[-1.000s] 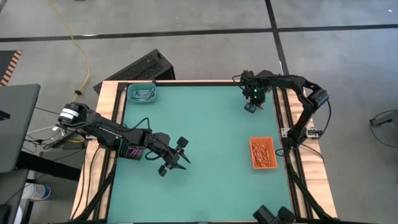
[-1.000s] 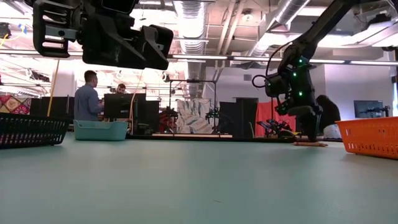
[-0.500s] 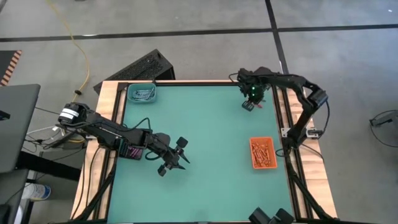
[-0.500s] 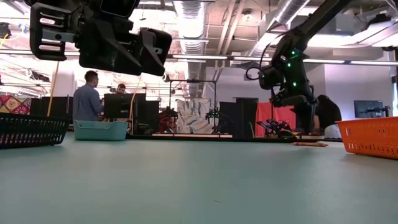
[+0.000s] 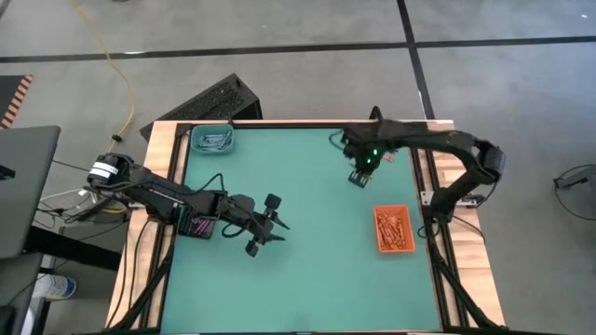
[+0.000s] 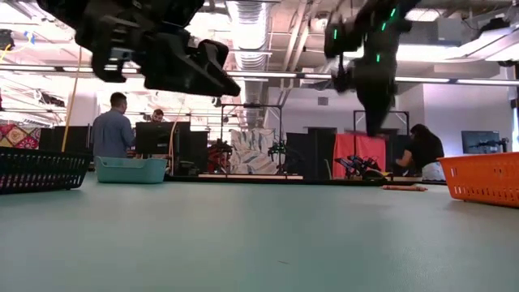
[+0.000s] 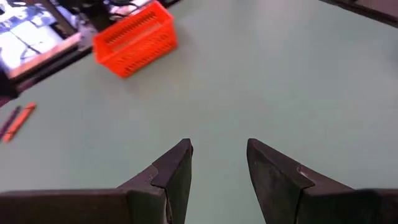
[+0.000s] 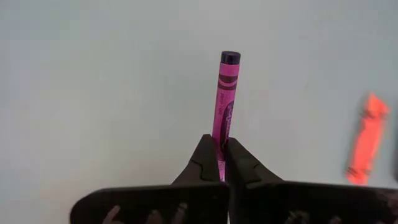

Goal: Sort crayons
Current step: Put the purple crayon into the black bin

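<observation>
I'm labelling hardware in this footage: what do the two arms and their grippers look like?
Both arms are dark, jointed and trailed by black cables. The left arm has a white-capped joint and a magenta patch. The right arm shows green lights. The left gripper and right gripper have dark, wedge-shaped fingers.

Green table [image 5: 307, 233], trays [image 5: 393, 229], loose crayons [image 7: 17, 120]

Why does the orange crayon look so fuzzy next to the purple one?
In the right wrist view the purple crayon, pinched in the right gripper, sits close and sharp; the orange crayon lies farther off on the table, out of focus, so its edges smear.
</observation>
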Tool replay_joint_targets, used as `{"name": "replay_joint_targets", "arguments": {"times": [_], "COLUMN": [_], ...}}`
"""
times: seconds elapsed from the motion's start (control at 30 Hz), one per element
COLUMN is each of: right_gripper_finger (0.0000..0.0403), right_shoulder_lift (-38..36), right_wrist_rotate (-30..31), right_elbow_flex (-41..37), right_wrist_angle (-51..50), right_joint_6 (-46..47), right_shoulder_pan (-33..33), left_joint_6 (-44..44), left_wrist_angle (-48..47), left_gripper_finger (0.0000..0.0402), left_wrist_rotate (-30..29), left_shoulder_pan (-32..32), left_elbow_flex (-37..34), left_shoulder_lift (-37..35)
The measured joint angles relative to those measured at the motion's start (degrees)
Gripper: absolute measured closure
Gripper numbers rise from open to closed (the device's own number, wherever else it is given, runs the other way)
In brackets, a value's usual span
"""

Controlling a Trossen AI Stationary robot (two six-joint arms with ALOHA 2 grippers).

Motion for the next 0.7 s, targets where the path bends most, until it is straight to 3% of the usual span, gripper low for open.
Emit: {"name": "replay_joint_targets", "arguments": {"times": [0.2,0.4,0.53,0.7], "right_gripper_finger": [0.0403,0.0403,0.0403,0.0403], "right_shoulder_lift": [-6.57,-8.16,-7.26,-5.59], "right_wrist_rotate": [1.72,11.10,16.43,19.27], "right_elbow_flex": [-1.05,-1.88,-1.90,-2.00], "right_wrist_angle": [12.34,26.55,34.13,41.56], "right_joint_6": [6.58,7.42,5.06,0.65], "right_shoulder_pan": [16.42,29.63,34.48,36.98], "left_joint_6": [-0.54,-2.60,-4.44,-6.61], "left_wrist_angle": [5.16,26.08,36.23,39.33], "left_gripper_finger": [0.0258,0.0258,0.0258,0.0258], "left_wrist_rotate": [0.00,1.52,1.28,0.93], "left_shoulder_pan": [2.61,4.20,4.66,4.56], "left_elbow_flex": [-0.05,-5.11,-7.35,-7.38], "left_shoulder_lift": [0.00,0.00,0.00,0.00]}}
